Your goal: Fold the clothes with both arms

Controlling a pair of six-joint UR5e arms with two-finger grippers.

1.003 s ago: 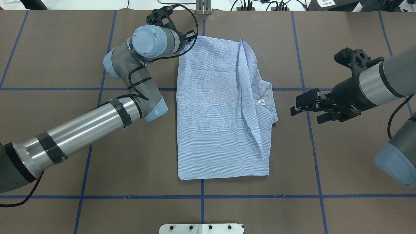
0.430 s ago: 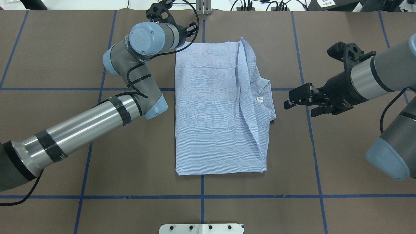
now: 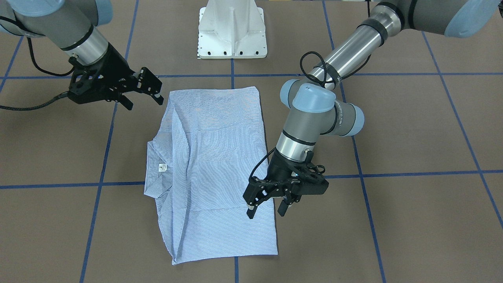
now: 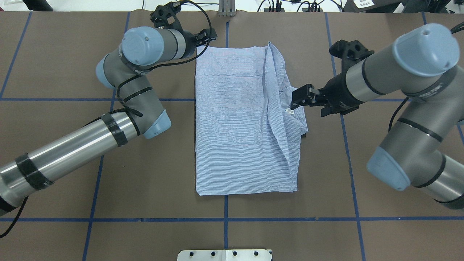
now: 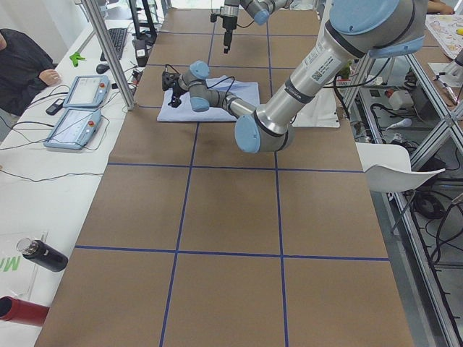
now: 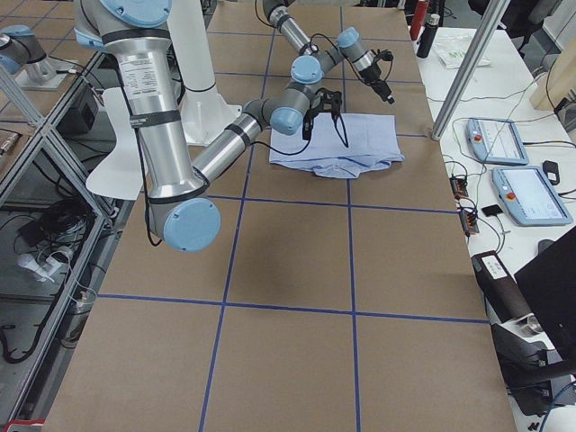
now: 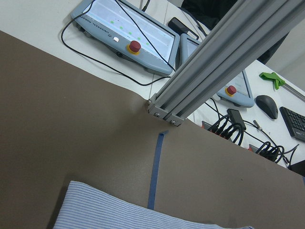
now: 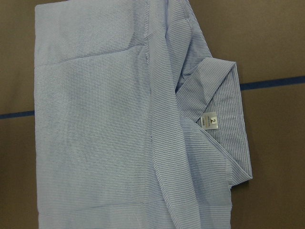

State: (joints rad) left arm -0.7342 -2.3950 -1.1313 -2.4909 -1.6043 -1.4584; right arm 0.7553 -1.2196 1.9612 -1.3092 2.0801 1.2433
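Note:
The light blue striped shirt (image 4: 239,119) lies folded into a flat rectangle mid-table, its collar (image 4: 295,108) and label on the right side. My left gripper (image 3: 267,209) hangs open and empty over the shirt's far-left edge; from overhead, the left gripper (image 4: 206,36) sits by the far-left corner. My right gripper (image 4: 307,106) hovers open high over the collar. The right wrist view looks down on the shirt (image 8: 105,119) and its label (image 8: 209,120). In the left wrist view only a shirt corner (image 7: 119,214) shows.
The white pedestal base (image 3: 232,29) stands at the table's near edge. An aluminium post (image 7: 209,62) rises at the far edge, with teach pendants (image 7: 128,33) and cables behind it. Blue tape lines cross the brown table (image 4: 54,152). A person (image 5: 22,65) sits at the side desk.
My right gripper has moved left from beyond the shirt's right edge to above the collar. The left gripper opened and rose off the far-left corner. The shirt first slid slightly toward the far edge.

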